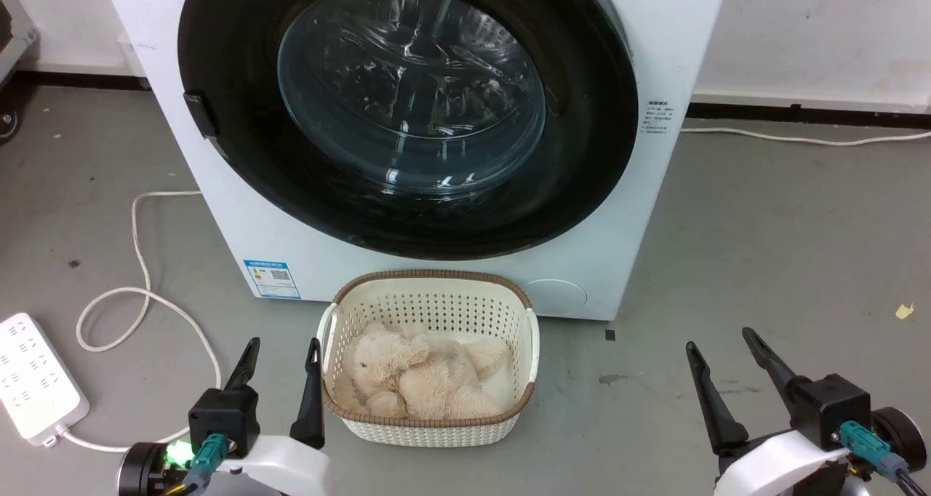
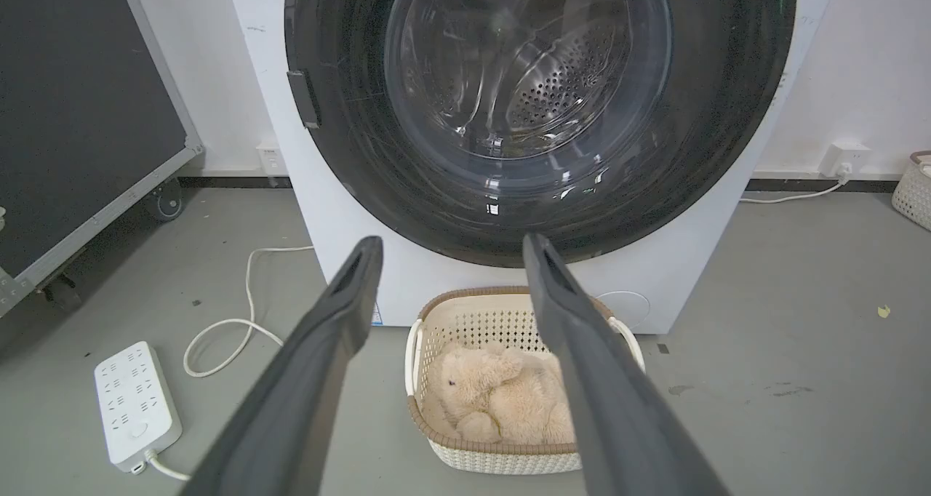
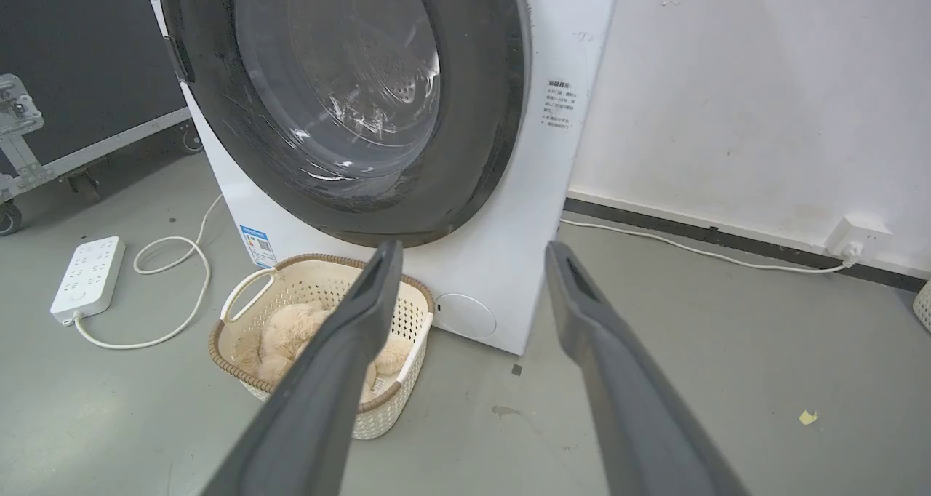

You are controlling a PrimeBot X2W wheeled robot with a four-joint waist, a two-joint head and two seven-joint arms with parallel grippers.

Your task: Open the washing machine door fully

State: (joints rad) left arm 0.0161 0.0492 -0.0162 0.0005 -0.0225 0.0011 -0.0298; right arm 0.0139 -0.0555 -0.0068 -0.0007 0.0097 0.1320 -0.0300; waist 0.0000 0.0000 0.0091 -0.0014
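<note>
1. Black-rimmed glass washing machine door [image 1: 411, 89] sits closed, flush on the white washing machine [image 1: 320, 252], far centre.
2. Just in front, a cream basket [image 1: 429, 274] holds a plush toy [image 1: 422, 376].
3. Nearest, the left gripper [image 1: 284, 345] and right gripper [image 1: 718, 340] hover on either side of the basket, fingers spread, empty.

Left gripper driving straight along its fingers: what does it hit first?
Probably the door, at its lower black rim. The left gripper points there, above the basket. Depth is hard to judge.

Toy [image 1: 422, 376] in basket [image 1: 429, 275] before washing machine [image 1: 676, 45].
</note>
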